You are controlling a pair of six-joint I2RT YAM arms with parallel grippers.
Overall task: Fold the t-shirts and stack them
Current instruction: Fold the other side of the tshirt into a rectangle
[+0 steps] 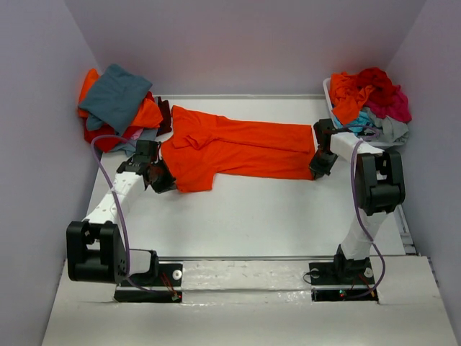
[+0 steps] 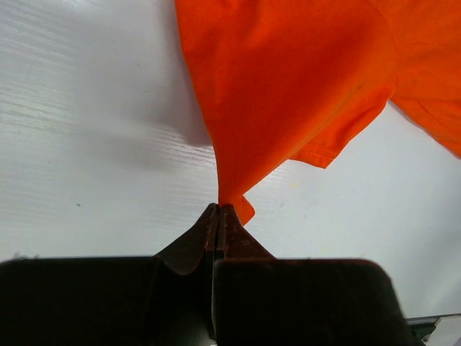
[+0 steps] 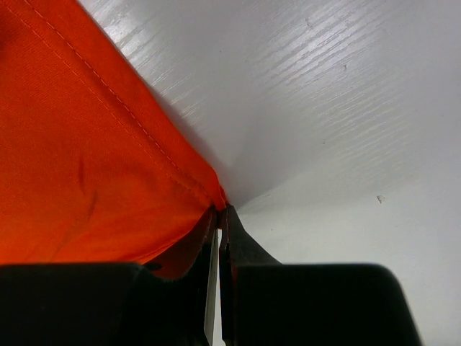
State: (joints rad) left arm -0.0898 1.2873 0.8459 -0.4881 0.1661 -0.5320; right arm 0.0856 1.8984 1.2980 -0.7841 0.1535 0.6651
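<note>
**Item:** bright orange short-sleeved cloth t-shirt [image 1: 238, 148].

**Location:** Lies stretched lengthwise across the far middle of the flat white table [image 1: 238, 216]. The sleeve end points toward the left arm and the hem end toward the right arm. It sits between a pile of folded cloth shirts in teal-grey, orange and red [image 1: 115, 101] at the far left corner and a loose heap of red, orange, magenta and grey shirts [image 1: 371, 97] in the white plastic bin [image 1: 328, 88] at the far right.

**Holds:**
- The left gripper [image 2: 218, 210] is clenched on a small corner of the orange cloth at the sleeve end. The fabric fans upward from the pinch in a cone.
- The right gripper [image 3: 220, 213] is clenched on the corner of the stitched hem. The seam line runs straight into the closed jaws.
- Near both pinches the cloth stands off the table and throws a shadow.

**Handling, as judged:**
- Light, soft and wholly limp, so it has no shape of its own and sags or creases wherever it is not supported or pulled taut.
- Not fragile.
- The weave looks matt rather than slick, but so narrow a pinch could let it creep out under tension.

**Where to hold, as judged:**
- Corners and hemmed edges are the best holds, since the doubled, stitched cloth gives the fingers more to bite.
- Two holds at opposite ends, as here, keep the panel flat.
- A single hold mid-cloth would probably bunch it.
</note>
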